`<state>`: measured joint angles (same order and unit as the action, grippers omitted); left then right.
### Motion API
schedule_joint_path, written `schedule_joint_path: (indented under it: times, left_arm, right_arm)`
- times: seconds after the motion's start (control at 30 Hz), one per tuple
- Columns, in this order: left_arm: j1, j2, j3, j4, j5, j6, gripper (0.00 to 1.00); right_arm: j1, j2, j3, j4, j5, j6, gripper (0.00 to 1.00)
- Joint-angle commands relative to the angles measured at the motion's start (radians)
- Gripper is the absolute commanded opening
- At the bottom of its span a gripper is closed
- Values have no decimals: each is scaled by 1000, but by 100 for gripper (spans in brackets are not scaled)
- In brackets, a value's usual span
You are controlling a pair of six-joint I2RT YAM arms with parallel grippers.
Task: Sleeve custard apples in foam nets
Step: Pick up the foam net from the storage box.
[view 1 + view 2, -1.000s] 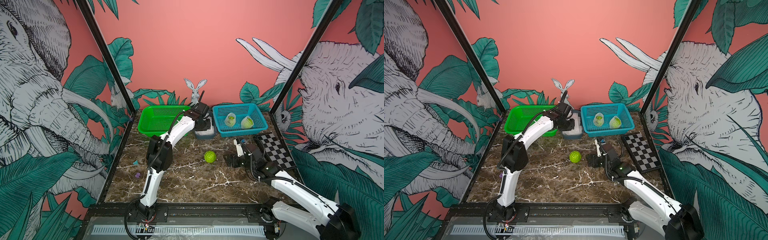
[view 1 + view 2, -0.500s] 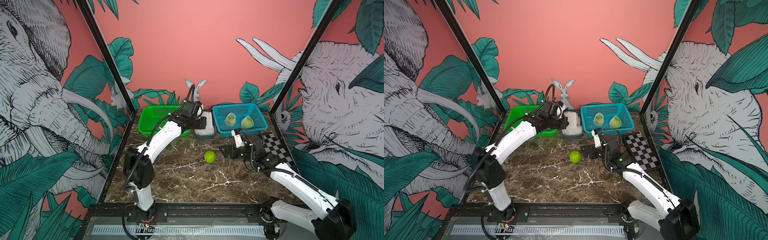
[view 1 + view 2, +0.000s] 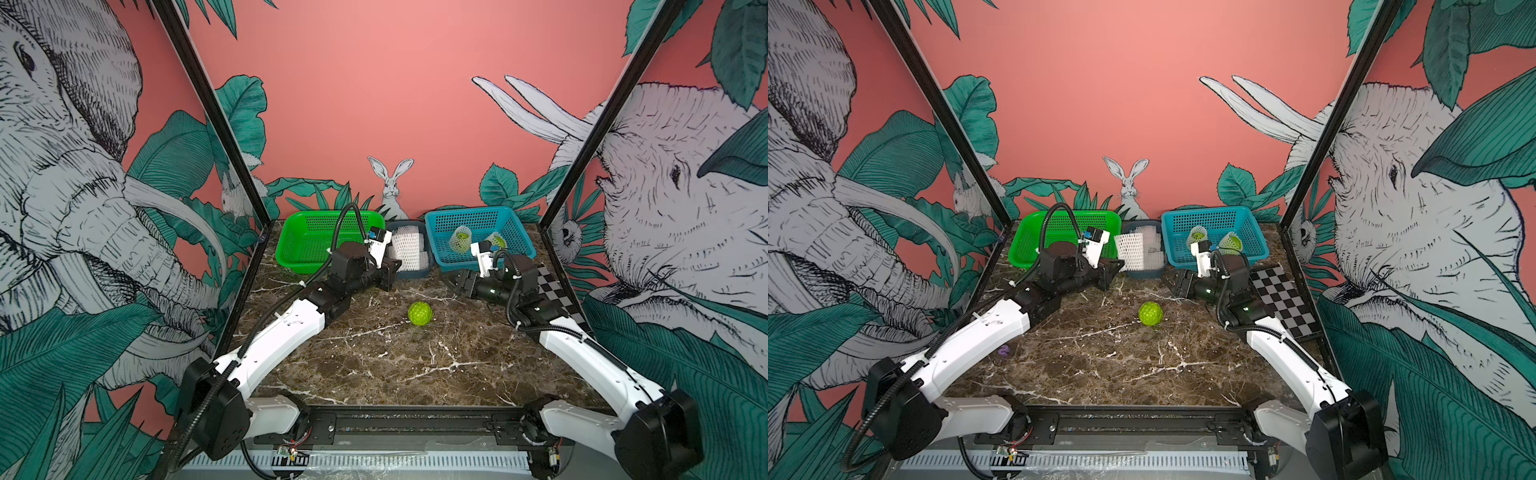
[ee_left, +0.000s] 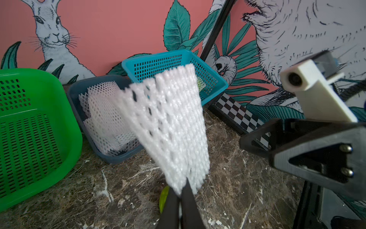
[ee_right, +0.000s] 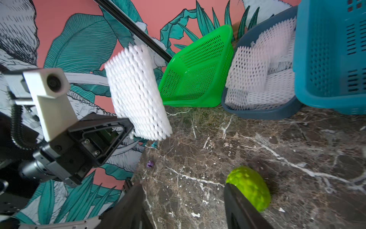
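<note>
While left gripper (image 4: 179,195) pinches net (image 4: 168,123) — apple (image 3: 419,313) bare.

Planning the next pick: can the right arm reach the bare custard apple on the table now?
Likely yes: the right end effector stands open close beside the custard apple, with nothing between them.

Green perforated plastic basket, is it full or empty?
Empty: the green perforated plastic basket shows only bare slotted floor in both wrist views.

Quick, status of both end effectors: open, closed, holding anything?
Left end effector: closed, pinching a foam net by one end.
Right end effector: open, holding nothing; the bare custard apple lies just beside it.
</note>
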<state>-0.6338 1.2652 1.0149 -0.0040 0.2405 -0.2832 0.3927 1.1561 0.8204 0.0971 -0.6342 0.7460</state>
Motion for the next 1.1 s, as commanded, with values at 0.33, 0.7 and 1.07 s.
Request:
schedule_joint_path:
  times: [0.33,0.7,1.07]
  left_arm:
    - [-27,-39,-49,118,172,63,0]
    - [-2,6,112,-271,547,181,0]
    - [4,38,172,-399,649,236,0]
  right_arm:
    - [-5,12,104,-38,-126,-67,55]
    - [-58,0,335,-444,-146,-432,55]
    - [-59,36,405,-505,-272,-461,57]
